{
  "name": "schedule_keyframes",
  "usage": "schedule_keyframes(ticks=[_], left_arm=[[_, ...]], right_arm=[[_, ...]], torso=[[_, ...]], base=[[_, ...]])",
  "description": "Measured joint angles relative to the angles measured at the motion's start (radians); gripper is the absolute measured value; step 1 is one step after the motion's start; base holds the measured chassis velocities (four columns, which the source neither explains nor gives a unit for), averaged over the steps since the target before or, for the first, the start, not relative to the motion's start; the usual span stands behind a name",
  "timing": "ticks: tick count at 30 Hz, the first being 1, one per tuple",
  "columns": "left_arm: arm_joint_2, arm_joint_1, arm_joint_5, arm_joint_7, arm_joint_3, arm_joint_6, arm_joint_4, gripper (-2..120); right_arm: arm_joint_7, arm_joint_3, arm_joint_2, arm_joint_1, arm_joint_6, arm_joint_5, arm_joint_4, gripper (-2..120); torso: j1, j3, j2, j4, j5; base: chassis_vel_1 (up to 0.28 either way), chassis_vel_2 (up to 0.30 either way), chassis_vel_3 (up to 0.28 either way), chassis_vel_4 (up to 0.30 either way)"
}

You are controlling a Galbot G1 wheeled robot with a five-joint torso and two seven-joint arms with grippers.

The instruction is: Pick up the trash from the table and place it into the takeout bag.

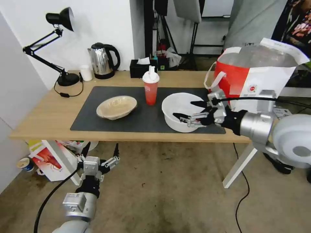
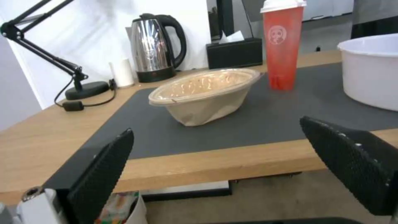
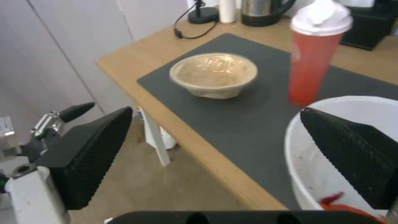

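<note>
Scraps lay half-hidden in the white bowl (image 1: 181, 110), right gripper (image 1: 191, 112) spread over its near rim; left gripper (image 1: 99, 159) spread in front of the table (image 1: 42, 113).

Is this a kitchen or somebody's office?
Probably an office or studio: a desk lamp, a kettle, tripod stands behind the table, and takeaway trash on it.
</note>
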Motion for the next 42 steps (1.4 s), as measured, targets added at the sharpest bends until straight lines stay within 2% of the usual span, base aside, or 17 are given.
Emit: schedule_keyframes(ticks=[1, 4, 14, 42], left_arm=[[0.000, 0.000, 0.000, 0.000, 0.000, 0.000, 0.000, 100], [0.000, 0.000, 0.000, 0.000, 0.000, 0.000, 0.000, 100], [0.000, 0.000, 0.000, 0.000, 0.000, 0.000, 0.000, 100], [0.000, 0.000, 0.000, 0.000, 0.000, 0.000, 0.000, 100]], right_arm=[[0.000, 0.000, 0.000, 0.000, 0.000, 0.000, 0.000, 100], [0.030, -0.091, 0.035, 0.092, -0.009, 0.023, -0.004, 100], [0.064, -0.198, 0.081, 0.201, -0.058, 0.042, -0.040, 100], [0.092, -0.349, 0.137, 0.354, -0.146, 0.053, -0.170, 100]], torso=[[0.000, 0.000, 0.000, 0.0000, 0.0000], [0.000, 0.000, 0.000, 0.0000, -0.0001], [0.000, 0.000, 0.000, -0.0001, 0.0000], [0.000, 0.000, 0.000, 0.0000, 0.0000]], base=[[0.000, 0.000, 0.000, 0.000], [0.000, 0.000, 0.000, 0.000], [0.000, 0.000, 0.000, 0.000], [0.000, 0.000, 0.000, 0.000]])
